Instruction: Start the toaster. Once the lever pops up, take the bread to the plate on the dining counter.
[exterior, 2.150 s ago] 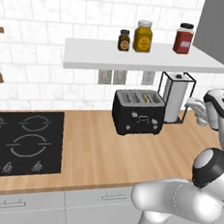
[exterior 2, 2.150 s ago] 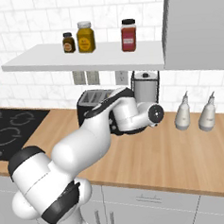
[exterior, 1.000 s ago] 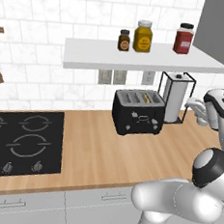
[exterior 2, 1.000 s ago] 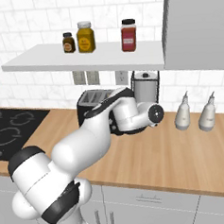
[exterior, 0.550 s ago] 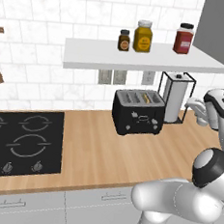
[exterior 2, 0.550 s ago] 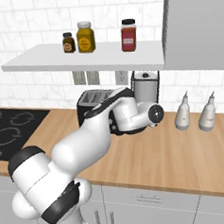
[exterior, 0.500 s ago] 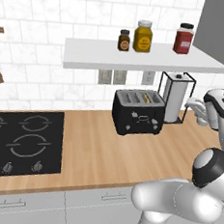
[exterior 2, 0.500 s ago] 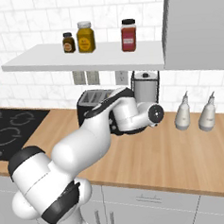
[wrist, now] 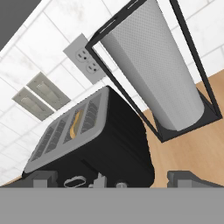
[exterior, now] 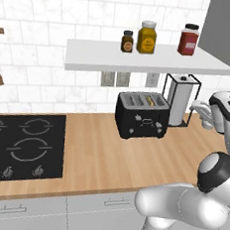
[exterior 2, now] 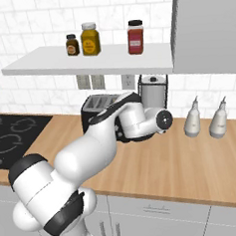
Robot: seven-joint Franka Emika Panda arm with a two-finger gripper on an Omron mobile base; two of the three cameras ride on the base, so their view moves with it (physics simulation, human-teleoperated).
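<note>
The black four-slot toaster (exterior: 142, 115) stands on the wood worktop against the tiled wall. A tan slice of bread (exterior: 149, 97) sits down in one of its slots, its top edge showing (wrist: 76, 123). My gripper (wrist: 114, 180) is open, its fingertips (wrist: 43, 179) spread wide, just off the toaster's (wrist: 100, 144) front right corner with nothing between them. In the right base view my arm (exterior 2: 135, 121) crosses in front of the toaster (exterior 2: 92, 108) and hides most of it. The plate and the dining counter are out of view.
A paper towel roll in a black wire holder (exterior: 181, 98) stands right beside the toaster. Two white spray bottles (exterior 2: 192, 120) stand further right. A black hob (exterior: 19, 145) lies at the left. A shelf with jars (exterior: 142, 57) hangs above the toaster.
</note>
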